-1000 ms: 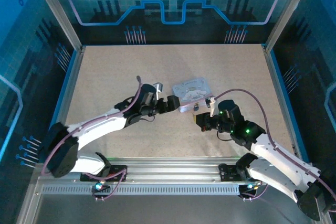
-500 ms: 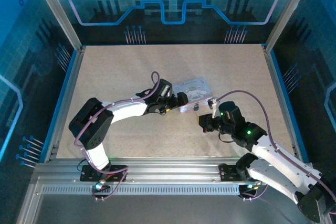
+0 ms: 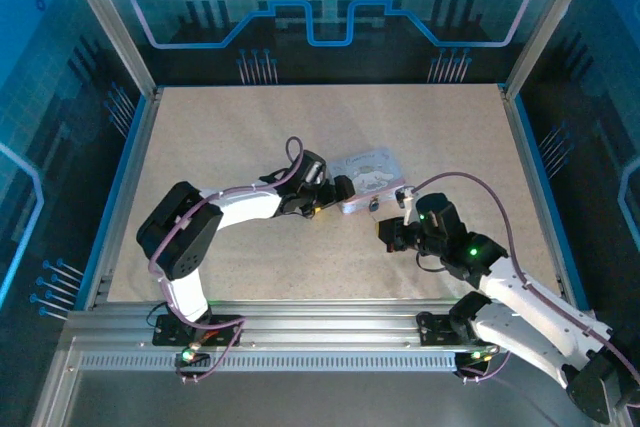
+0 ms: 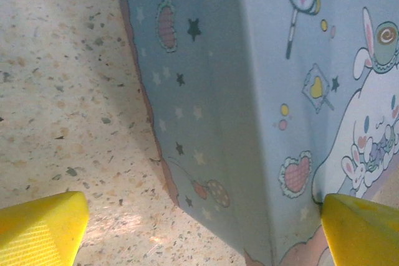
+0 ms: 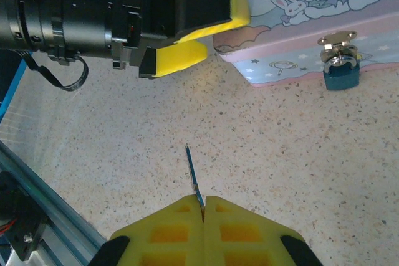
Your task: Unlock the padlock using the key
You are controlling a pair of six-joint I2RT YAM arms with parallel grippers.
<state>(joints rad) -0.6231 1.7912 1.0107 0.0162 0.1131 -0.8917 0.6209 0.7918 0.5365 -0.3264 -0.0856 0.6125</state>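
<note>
Likely the key [image 5: 192,175] twists or the tin [image 5: 293,51] slides at insertion, since the right gripper [image 5: 204,207] pinches just the key's end, well apart from the padlock [image 5: 341,73] dangling on the tin's front, while the left gripper [image 4: 199,235] straddles a tin corner unclenched.

You see the tin [image 4: 249,91] in pale blue, printed with dark stars, pink hearts and a white cartoon rabbit, pink along its bottom edge. The padlock [image 5: 341,74]: dark blue-grey body, silvery shackle. The key [image 5: 193,182]: dark. Your left gripper [image 4: 202,235] and right gripper [image 5: 203,207]: yellow fingers. The table [image 5: 312,172]: beige, dark-speckled.
</note>
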